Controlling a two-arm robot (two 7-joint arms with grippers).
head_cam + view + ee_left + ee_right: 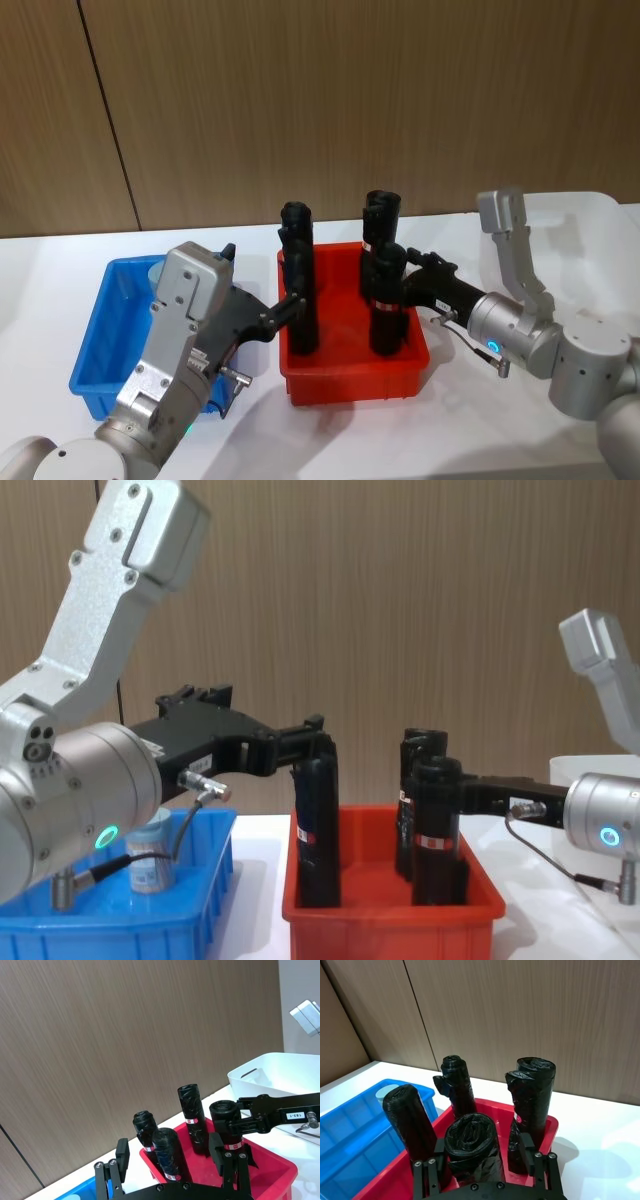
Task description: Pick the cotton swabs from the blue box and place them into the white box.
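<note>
Both grippers are at black rolls in the red bin (pixel 300 385), not the task's items. Left gripper (pixel 292 305) is open around the near-left roll (pixel 300 290) — fingers straddle it in the chest and left wrist views. Right gripper (pixel 412 277) is closing around the near-right roll (pixel 388 300), pads either side in its wrist view. Likely the rolls are being targeted by mistake. One swab jar (pixel 150 855) stands upright in the blue box (pixel 95 375), untouched. White box (pixel 590 215) sits far right, well apart, contents not visible.
</note>
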